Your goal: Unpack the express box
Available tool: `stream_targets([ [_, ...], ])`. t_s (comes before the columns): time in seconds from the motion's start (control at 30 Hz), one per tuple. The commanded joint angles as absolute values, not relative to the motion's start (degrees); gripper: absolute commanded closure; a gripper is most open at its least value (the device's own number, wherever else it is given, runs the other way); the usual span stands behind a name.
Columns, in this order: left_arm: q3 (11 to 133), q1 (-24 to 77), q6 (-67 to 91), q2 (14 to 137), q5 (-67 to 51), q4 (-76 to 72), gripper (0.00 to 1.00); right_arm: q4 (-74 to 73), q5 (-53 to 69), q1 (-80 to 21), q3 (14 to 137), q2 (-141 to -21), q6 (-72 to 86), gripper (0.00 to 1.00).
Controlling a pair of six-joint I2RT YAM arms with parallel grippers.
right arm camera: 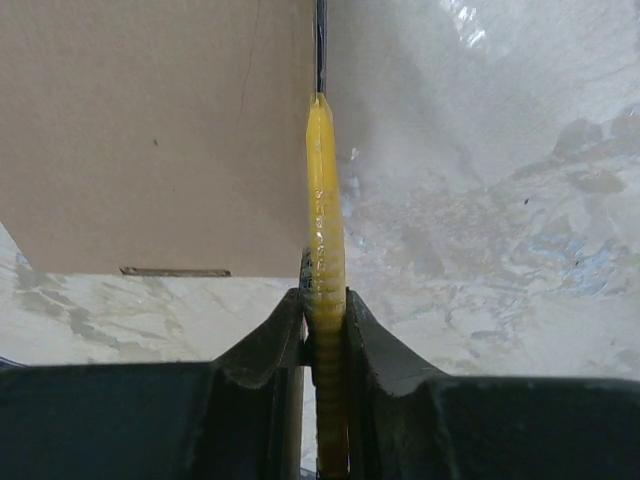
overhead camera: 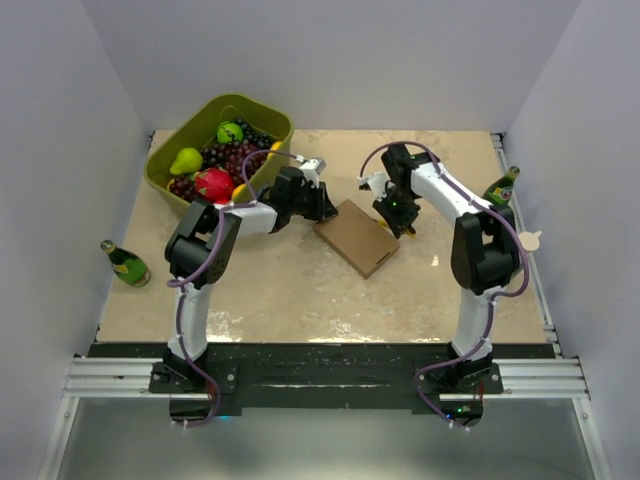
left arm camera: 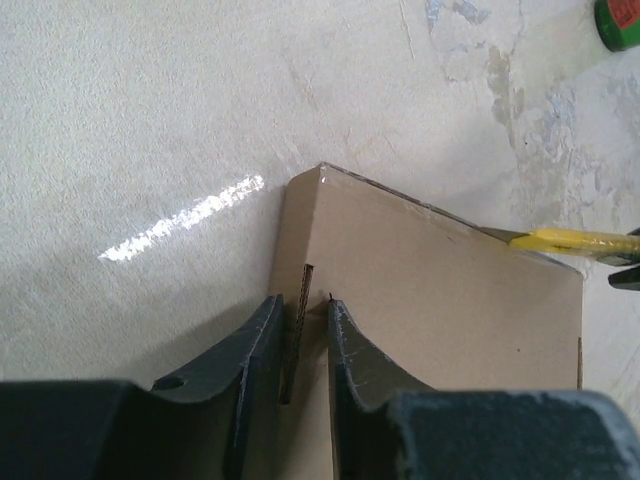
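View from above: express box (overhead camera: 358,238) flat on counter (overhead camera: 300,295) centre, between left tool (overhead camera: 326,207) and right tool (overhead camera: 402,224).
Left wrist: fingers (left arm camera: 250,360) straddle box side wall, small gaps; pinch or not, cannot tell.
Right wrist: tool clamped on yellow cutter (right arm camera: 325,200), blade along box edge.
Cardboard likely light, stiff, dentable; grip at wall edge.
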State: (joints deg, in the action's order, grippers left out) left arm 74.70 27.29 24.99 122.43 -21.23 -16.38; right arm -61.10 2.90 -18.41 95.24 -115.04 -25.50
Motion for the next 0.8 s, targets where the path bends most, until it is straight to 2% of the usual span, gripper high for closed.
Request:
stream_targets([
  [0.0,72.16,26.72,24.08,124.01,-13.8,-9.76,0.85,-68.82,2.9,-19.6,90.36,-109.7,-25.75,1.0],
  [0.3,72.16,26.63,25.05,123.93,-12.13,-9.49,0.99,-69.7,2.46,-19.69,85.61,-106.88,-25.84,1.0],
  [0.77,70.75,26.63,27.07,121.2,-7.83,-8.18,1.0,-70.49,3.51,-19.86,82.09,-104.07,-25.93,1.0],
])
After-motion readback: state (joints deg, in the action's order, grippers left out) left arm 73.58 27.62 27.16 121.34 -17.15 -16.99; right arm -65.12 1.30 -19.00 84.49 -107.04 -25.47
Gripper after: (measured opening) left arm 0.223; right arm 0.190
